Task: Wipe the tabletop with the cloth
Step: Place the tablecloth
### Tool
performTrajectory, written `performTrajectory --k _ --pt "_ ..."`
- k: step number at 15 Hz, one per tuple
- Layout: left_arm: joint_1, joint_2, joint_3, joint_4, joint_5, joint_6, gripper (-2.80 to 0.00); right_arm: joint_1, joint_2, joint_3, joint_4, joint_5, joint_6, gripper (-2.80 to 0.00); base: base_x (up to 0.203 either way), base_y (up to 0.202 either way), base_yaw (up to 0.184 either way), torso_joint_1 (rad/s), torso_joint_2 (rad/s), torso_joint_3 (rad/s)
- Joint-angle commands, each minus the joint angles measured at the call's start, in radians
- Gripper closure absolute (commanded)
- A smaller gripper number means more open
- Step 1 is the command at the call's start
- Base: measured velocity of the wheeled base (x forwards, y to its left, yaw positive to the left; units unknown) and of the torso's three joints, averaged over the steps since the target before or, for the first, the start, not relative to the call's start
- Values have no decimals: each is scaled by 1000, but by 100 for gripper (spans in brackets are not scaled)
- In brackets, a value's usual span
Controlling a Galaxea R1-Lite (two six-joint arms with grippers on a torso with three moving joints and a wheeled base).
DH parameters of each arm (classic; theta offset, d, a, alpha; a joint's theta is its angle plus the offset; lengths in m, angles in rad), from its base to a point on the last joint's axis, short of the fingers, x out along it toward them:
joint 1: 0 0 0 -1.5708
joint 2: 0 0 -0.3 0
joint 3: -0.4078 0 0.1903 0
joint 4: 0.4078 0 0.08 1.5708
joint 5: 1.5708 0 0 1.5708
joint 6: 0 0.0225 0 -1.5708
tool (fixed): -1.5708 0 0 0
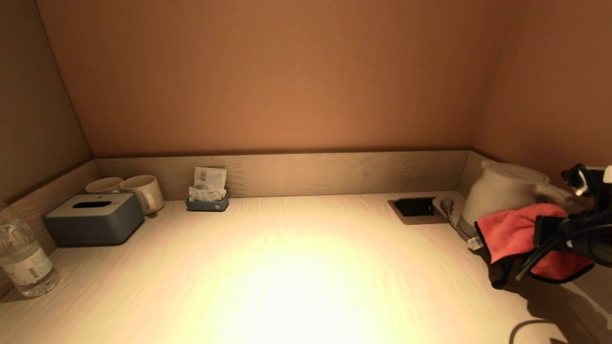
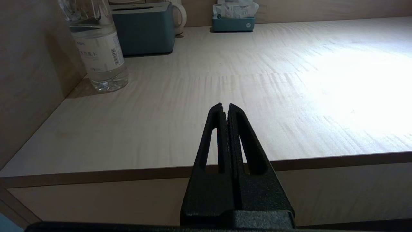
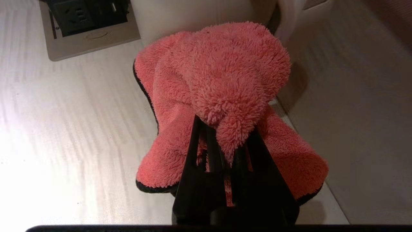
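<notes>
A fluffy pink cloth [image 1: 514, 234] with a black edge hangs bunched in my right gripper [image 1: 542, 229] at the right side of the pale wooden tabletop [image 1: 287, 267], just in front of the white kettle. In the right wrist view the gripper [image 3: 225, 129] is shut on the cloth [image 3: 222, 80], which drapes over and around the fingers; whether it touches the surface I cannot tell. My left gripper [image 2: 225, 106] is shut and empty, parked off the table's front edge near its left end; it does not show in the head view.
A white kettle [image 1: 502, 196] stands at the back right beside a recessed socket box [image 1: 416, 209]. At the left are a grey tissue box [image 1: 93, 219], two mugs [image 1: 143, 191], a sachet holder [image 1: 208, 198] and a water bottle [image 1: 24, 258]. Walls close three sides.
</notes>
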Motion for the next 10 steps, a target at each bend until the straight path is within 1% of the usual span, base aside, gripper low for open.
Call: performTrajectory --k 1,4,6,8,10 --pt "1 1 0 0 0 0 0 -3 14 6 -3 14 -1 0 0 0 0 0 0 0" --pt "0 1 0 0 0 0 0 -3 11 40 -5 16 -4 0 0 0 0 0 0 0" --pt "1 1 0 0 0 1 0 -3 -15 97 -40 18 -19 0 0 0 0 0 0 0" --pt "1 1 0 0 0 1 0 -3 -45 126 -79 20 -32 0 0 0 0 0 0 0" --pt "1 0 -1 0 0 0 0 -3 -69 143 -79 20 -34 0 0 0 0 0 0 0"
